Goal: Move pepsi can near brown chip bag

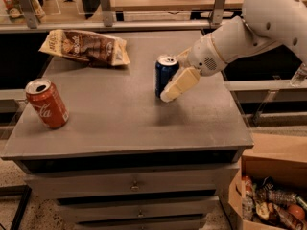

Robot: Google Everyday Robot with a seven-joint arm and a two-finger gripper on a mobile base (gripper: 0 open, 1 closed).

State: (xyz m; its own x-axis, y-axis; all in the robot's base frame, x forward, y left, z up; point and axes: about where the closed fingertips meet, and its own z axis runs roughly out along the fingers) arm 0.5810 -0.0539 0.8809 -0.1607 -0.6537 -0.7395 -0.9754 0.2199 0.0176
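Observation:
The pepsi can (164,71), dark blue with a silver top, stands upright on the grey cabinet top (120,114), right of centre. My gripper (171,80) reaches in from the right and straddles the can. Its cream near finger (181,83) lies across the can's front right side, and the far finger is mostly hidden behind the can. The jaws look open around the can, which rests on the surface. The brown chip bag (86,47) lies flat at the back left, about two can widths from the pepsi can.
A red Coca-Cola can (46,103) stands upright near the left front edge. A shelf with metal posts (106,4) runs behind the cabinet. A cardboard box of snacks (268,200) sits on the floor at the lower right.

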